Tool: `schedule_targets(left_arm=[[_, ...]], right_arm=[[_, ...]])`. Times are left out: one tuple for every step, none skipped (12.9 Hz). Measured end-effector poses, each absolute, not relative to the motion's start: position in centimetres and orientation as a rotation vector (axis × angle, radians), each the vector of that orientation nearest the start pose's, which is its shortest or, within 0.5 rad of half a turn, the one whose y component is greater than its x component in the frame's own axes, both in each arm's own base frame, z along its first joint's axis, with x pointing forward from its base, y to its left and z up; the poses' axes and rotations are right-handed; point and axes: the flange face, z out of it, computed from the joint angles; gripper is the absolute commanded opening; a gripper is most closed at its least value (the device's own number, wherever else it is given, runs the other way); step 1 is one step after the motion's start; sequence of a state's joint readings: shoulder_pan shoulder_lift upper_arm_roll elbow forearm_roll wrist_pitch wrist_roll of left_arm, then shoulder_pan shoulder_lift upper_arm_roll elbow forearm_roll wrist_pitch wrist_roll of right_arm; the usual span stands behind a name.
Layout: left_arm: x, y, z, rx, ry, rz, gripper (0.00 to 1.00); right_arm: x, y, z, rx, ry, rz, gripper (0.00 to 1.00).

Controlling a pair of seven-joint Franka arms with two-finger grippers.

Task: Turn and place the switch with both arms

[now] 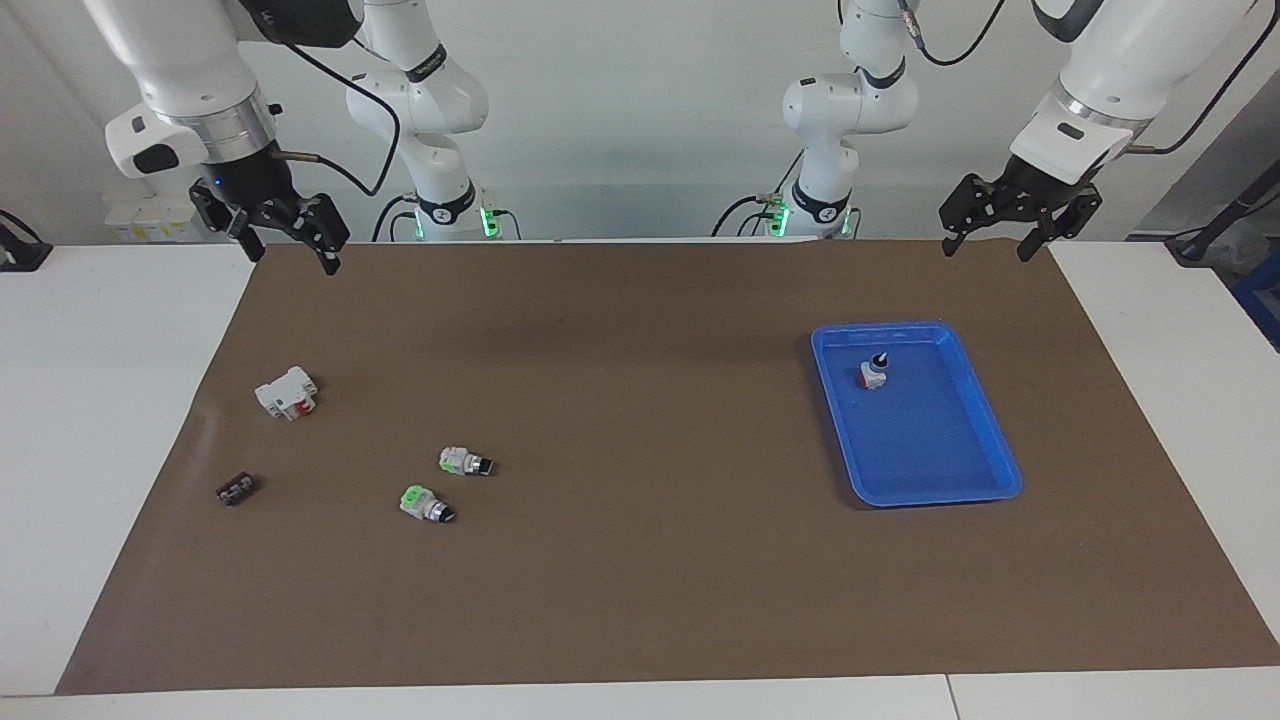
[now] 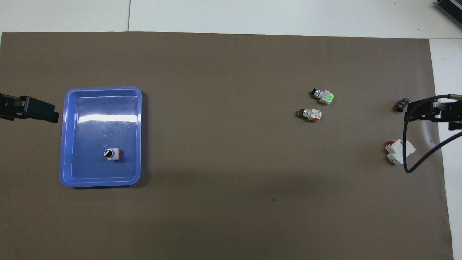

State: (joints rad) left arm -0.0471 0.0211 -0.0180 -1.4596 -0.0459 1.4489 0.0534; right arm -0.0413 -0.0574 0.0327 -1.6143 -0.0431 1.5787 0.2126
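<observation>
Brown mat [image 1: 650, 580], switch [image 1: 874, 373] in tray [image 1: 985, 440]

In the overhead view the left gripper [image 2: 30, 108] was cut off by the picture's edge beside the blue tray [image 2: 65, 137], only its black tip showing. The right gripper [image 2: 431, 112] was likewise cut off at the mat's right-arm edge, partly covering a small dark part [image 2: 401, 105] too small to identify. The switch's [image 1: 874, 373] markings were too small to read.

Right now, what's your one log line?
switch: upright in blue tray; left gripper: jaws open, over mat edge; right gripper: jaws open, over mat edge
</observation>
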Motion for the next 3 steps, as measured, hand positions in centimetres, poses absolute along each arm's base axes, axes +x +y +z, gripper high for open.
schedule_targets(left_arm=[[54.71,-3.83,65.42,-3.182,0.189,0.054,1.0],[54.69,-3.92,65.42,-3.181,0.192,0.056,1.0],[54.66,-4.22,65.42,-3.181,0.201,0.057,1.0]], right_arm=[[53.73,-0.91,63.61,-3.164,0.353,-0.042,1.0],[53.73,-0.93,63.61,-3.164,0.354,-0.042,1.0],[53.73,-0.92,63.61,-3.164,0.353,-0.042,1.0]])
